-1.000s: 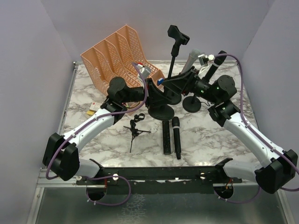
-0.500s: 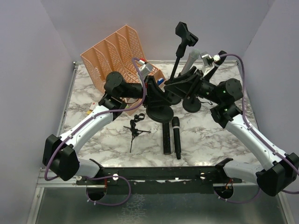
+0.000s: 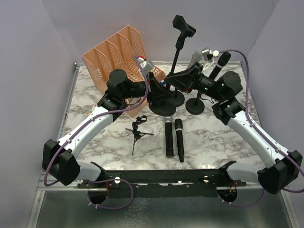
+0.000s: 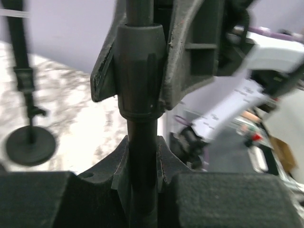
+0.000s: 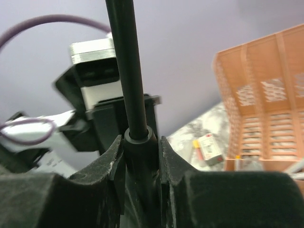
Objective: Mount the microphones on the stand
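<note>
Black stand pole (image 5: 124, 66): left gripper (image 4: 142, 159) and right gripper (image 5: 140, 152) both clamped on it. I judge this the stand-positioning step; next, fetch the two black microphones (image 3: 179, 138) lying on the bench (image 3: 213, 142).

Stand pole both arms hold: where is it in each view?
Top: pole upper centre, leaning right.
Left wrist: pole centre, vertical, between the jaws.
Right wrist: pole left of centre, rising from the jaws.
Shared: orange rack, upper left in top, right edge in right wrist.

Left tool (image 4: 142, 154), right tool (image 5: 140, 145): both clamped.
</note>
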Robot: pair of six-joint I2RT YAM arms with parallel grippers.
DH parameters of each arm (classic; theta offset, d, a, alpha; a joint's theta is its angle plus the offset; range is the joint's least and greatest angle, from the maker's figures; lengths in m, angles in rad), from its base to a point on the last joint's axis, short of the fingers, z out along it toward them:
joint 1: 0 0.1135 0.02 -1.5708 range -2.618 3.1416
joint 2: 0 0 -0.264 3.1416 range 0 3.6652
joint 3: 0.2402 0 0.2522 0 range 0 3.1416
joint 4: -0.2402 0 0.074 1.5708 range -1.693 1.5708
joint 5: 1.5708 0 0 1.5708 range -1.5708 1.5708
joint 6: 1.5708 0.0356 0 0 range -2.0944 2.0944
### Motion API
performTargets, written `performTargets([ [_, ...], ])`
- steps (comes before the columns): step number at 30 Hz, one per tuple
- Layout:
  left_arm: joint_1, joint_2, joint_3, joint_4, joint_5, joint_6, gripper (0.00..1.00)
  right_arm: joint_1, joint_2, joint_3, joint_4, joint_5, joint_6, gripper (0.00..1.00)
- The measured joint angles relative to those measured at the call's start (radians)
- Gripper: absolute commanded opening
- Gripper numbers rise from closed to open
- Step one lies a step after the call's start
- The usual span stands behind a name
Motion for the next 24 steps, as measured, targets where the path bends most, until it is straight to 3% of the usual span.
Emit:
performTargets([
  [3,-0.002,-0.005,0.045,-0.163,-0.177,0.127,0.00,0.000,0.037,0.055,-0.094,0.106,-0.054,0.01],
  [9,-0.003,-0.003,0.045,-0.247,-0.430,0.221,0.00,0.040,0.148,0.193,-0.289,0.344,-0.099,0.01],
  [10,-0.002,0.001,0.043,-0.246,-0.466,0.220,0.00,0.053,0.164,0.221,-0.325,0.389,-0.099,0.08],
  [13,-0.002,0.010,0.036,-0.232,-0.518,0.214,0.00,0.071,0.192,0.268,-0.399,0.484,-0.089,0.49],
  [15,-0.002,0.015,0.035,-0.234,-0.536,0.216,0.00,0.072,0.192,0.265,-0.409,0.507,-0.072,0.67],
  [20,0.021,0.020,0.034,-0.234,-0.531,0.219,0.00,0.060,0.115,0.162,-0.369,0.498,-0.053,0.76],
  [24,0.029,0.020,0.034,-0.227,-0.372,0.193,0.00,0.033,0.019,0.061,-0.283,0.410,-0.034,0.76],
])
